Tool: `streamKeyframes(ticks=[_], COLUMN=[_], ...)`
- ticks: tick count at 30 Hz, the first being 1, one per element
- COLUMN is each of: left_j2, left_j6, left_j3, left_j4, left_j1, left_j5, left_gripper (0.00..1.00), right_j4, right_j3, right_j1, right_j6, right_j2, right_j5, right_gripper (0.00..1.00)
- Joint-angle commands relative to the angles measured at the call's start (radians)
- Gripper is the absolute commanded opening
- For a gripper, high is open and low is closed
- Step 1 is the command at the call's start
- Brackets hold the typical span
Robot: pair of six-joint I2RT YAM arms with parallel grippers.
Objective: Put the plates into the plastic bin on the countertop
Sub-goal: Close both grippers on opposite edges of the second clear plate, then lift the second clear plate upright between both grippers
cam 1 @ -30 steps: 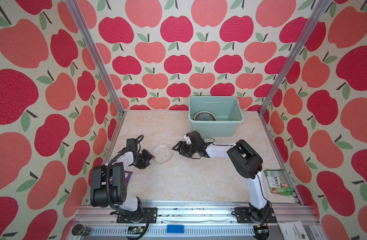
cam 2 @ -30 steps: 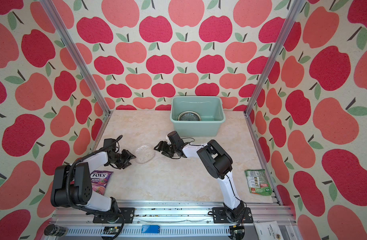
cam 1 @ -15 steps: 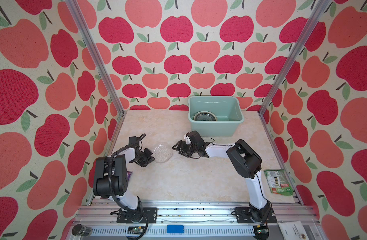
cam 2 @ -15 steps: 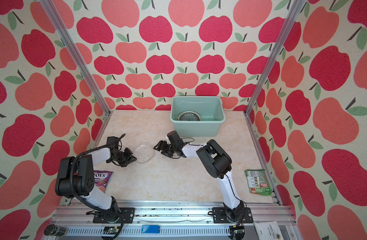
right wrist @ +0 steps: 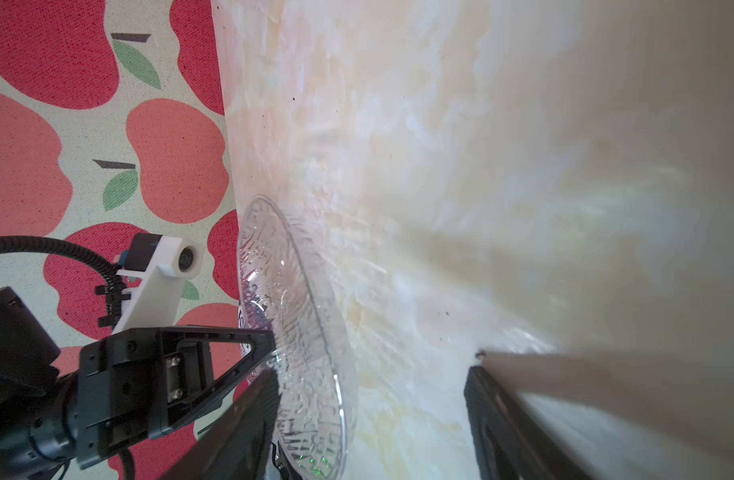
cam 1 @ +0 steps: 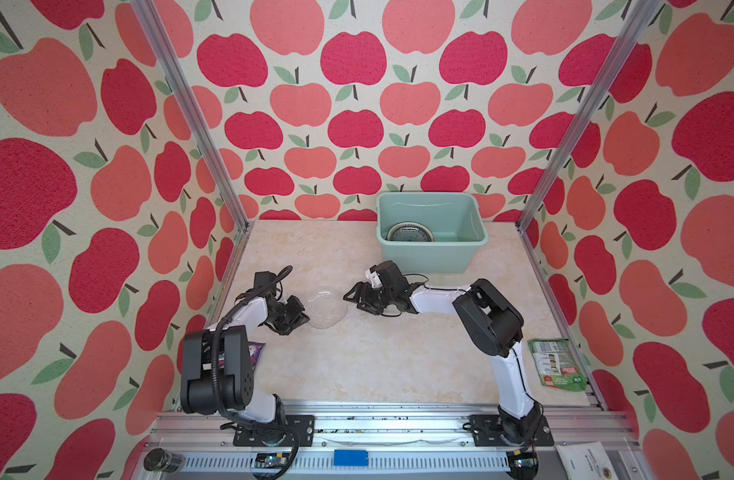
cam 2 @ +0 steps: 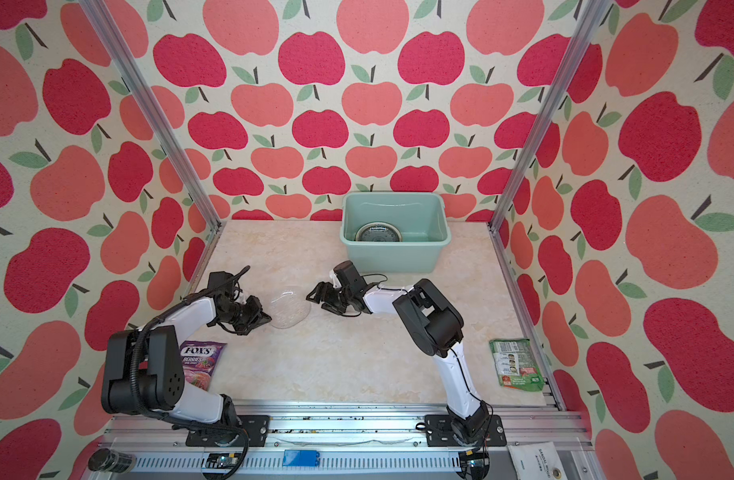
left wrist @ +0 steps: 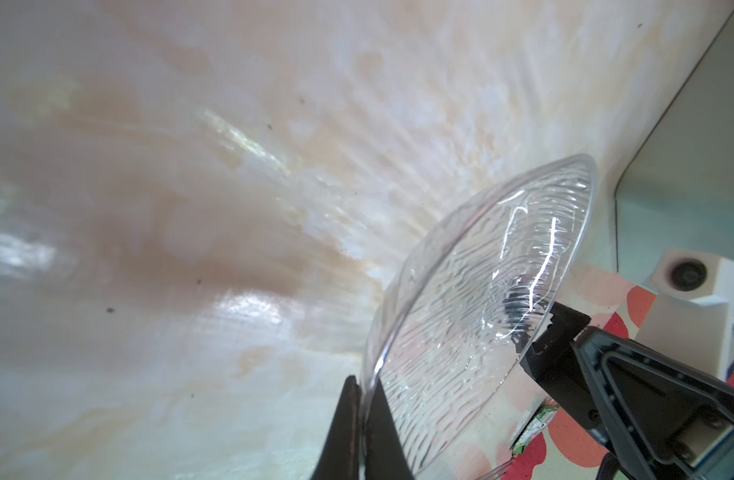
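1. At the lower left of a top view lies a purple packet (cam 2: 197,361), flat and clear of the work. It is no part of your task, so leave it.
2. Just right of it, left of centre, your left gripper (cam 1: 304,318) is pinched on the near rim of the glass plate (cam 1: 326,307). The left wrist view shows the two fingers (left wrist: 348,424) pressed together with the thin rim between them. An edge grip is likely the only way to get hold of such a shallow dish.
3. The glass plate sits at mid-frame on the counter (cam 1: 378,365), well short of the bin. It is clear, round and shallow, with a rippled texture and bright glints. It is hard to make out against the marble. You cannot tell whether it is off the surface.
4. Right of the plate, your right gripper (cam 1: 353,300) stands spread at the plate's far edge, probably to steady or take it. Contact cannot be made out.
5. At upper centre-right stands the bin (cam 1: 432,257), against the back wall. One dark plate (cam 1: 410,233) with a pale rim lies in its left half, leaving room beside it.
6. At the lower right lies a green packet (cam 1: 556,365), also to be left alone.
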Motion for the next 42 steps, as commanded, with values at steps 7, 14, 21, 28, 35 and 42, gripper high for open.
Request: streamKeyframes(ticks=[7,14,21,28,35,42], left_j2=[-0.264,-0.420,-0.514,-0.542,-0.514,-0.500], left_j6=[0.027,-0.005,-0.028,-0.030,0.004,-0.025], left_j3=[-0.012,0.027,0.112,0.173,0.226,0.247], left_j4=[-0.179,-0.240,-0.307,-0.357,-0.415,-0.392], left_j1=[-0.047,-0.115,-0.192,-0.267,-0.343,-0.381], left_j5=[0.049,0.084,0.106,0.129,0.108,0.083], left_gripper=[0.00,0.00,0.00,0.00,0.00,0.00], right_j4=[-0.082,-0.143,-0.292,-0.281,-0.262,-0.200], right_j3=[-0.183,-0.207,-0.171,-0.192,-0.196,-0.244], right_j1=[-0.009,-0.007,-0.003,0.007,0.006,0.011], right_j6=[-0.116,-0.184,-0.277,-0.300,-0.319,-0.276], right_j2=[-0.312,-0.491,-0.582,-0.648,-0.689,-0.704], right_j5=[-0.015,-0.060,-0.076,-0.177,-0.299,-0.322], right_gripper=[0.76,0.77,0.77,0.75,0.70,0.57])
